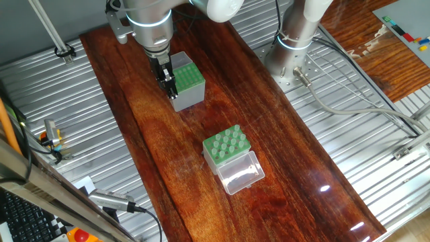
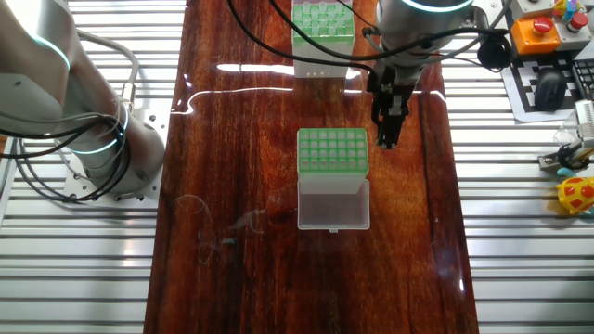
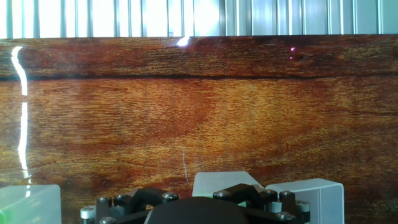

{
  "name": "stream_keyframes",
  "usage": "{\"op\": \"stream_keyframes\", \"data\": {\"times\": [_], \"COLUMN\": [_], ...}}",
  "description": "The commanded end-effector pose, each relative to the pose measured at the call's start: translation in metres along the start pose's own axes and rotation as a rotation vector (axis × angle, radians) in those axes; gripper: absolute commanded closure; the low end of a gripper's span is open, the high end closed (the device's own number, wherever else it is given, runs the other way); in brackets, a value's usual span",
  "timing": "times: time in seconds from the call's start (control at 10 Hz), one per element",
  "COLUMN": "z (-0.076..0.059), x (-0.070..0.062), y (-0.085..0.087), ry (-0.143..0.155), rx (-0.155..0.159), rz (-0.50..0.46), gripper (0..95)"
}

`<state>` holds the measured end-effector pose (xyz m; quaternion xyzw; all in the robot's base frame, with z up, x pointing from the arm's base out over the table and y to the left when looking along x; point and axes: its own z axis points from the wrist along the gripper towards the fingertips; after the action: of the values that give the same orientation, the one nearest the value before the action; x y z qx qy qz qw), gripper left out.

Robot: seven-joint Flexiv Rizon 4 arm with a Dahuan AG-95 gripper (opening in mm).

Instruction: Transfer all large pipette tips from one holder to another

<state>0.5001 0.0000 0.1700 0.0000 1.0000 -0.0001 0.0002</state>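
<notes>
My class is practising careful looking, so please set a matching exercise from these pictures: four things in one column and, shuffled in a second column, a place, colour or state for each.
Things
1. grey-sided box
2. clear-sided box
3. gripper
4. table

Descriptions
A. dark reddish wood
B. pale tips stand up out of its green top
C. hangs just beside the grey-sided box
D. its whitish lid lies folded open

Pairs: 1-D, 2-B, 3-C, 4-A
</notes>
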Motion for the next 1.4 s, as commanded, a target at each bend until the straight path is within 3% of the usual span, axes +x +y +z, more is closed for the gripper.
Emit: {"op": "stream_keyframes", "data": {"times": [0.1,1.4], "z": [0.0000,0.0000], "x": [0.0001,0.0001], "y": [0.0000,0.0000], "ry": [-0.027,-0.024], "rx": [-0.025,-0.017], "rz": [-0.049,-0.048], "gripper": [95.0,95.0]}}
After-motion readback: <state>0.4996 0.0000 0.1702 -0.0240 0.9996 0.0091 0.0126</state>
